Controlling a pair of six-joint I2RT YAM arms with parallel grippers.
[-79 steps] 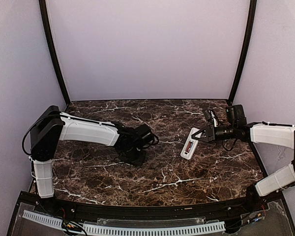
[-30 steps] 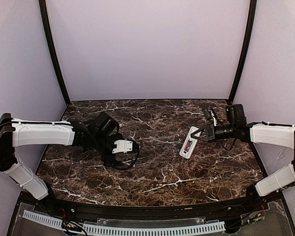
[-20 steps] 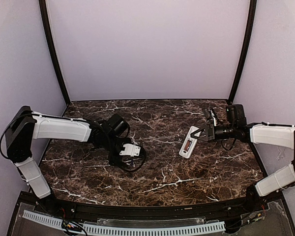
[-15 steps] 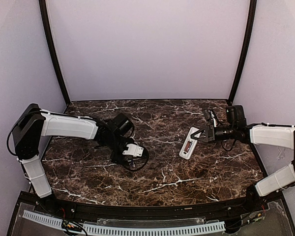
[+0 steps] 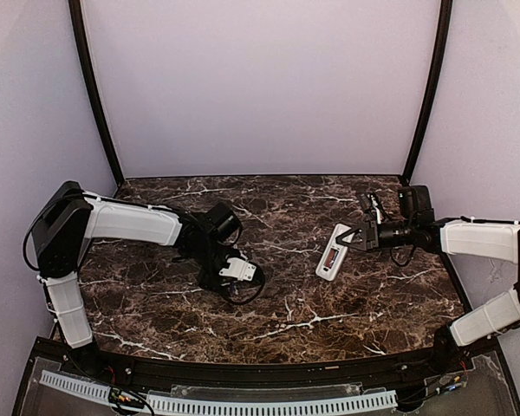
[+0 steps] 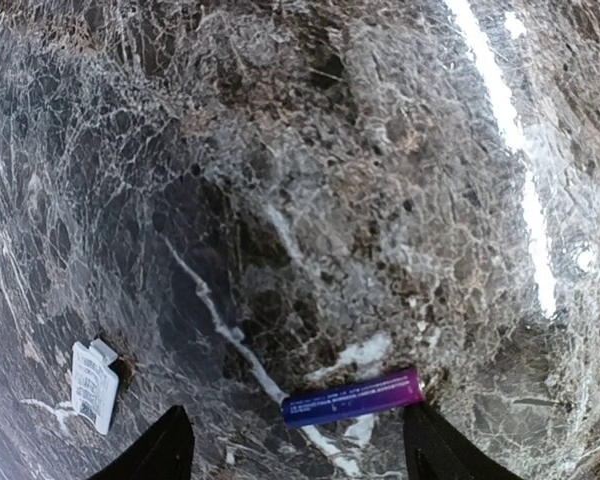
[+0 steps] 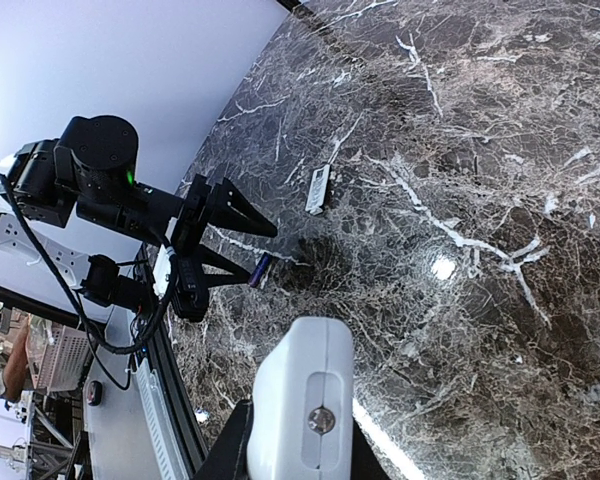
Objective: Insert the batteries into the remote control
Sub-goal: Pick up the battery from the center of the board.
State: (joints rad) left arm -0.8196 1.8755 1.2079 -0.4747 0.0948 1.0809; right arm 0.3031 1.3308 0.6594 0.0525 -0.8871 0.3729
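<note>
One bluish-purple battery lies flat on the marble. My left gripper is open and straddles it, with the right fingertip close to the purple end. In the right wrist view that battery shows between the left gripper's black fingers. The white remote control hangs tilted above the table at the right, and my right gripper is shut on its upper end. Its rounded white end fills the bottom of the right wrist view between the right gripper's jaws. Only this one battery shows.
A small white flat piece lies on the marble left of the battery, also seen as a white piece beyond the left gripper. The marble table is walled by pale panels, with a black rail along the near edge.
My left arm is back close to where it was, low over the battery, its jaws now opened wide. The right arm and remote have stayed put.
</note>
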